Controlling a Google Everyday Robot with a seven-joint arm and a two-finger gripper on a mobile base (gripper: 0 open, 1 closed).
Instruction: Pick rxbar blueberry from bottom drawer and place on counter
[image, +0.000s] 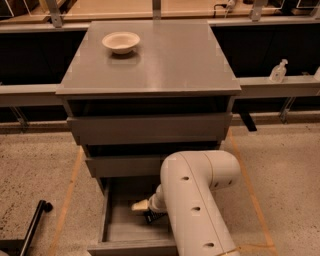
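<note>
The bottom drawer is pulled open below two closed drawers with taller fronts. My gripper is down inside it, at the end of the big white arm that covers the drawer's right half. A small dark object with pale marks, probably the rxbar blueberry, lies on the drawer floor just under and right of the gripper; the arm hides most of it. The counter is the flat grey slab on top of the cabinet.
A cream bowl stands at the counter's back left. A grey rail with a clear bottle runs to the right. A black pole lies on the speckled floor at lower left.
</note>
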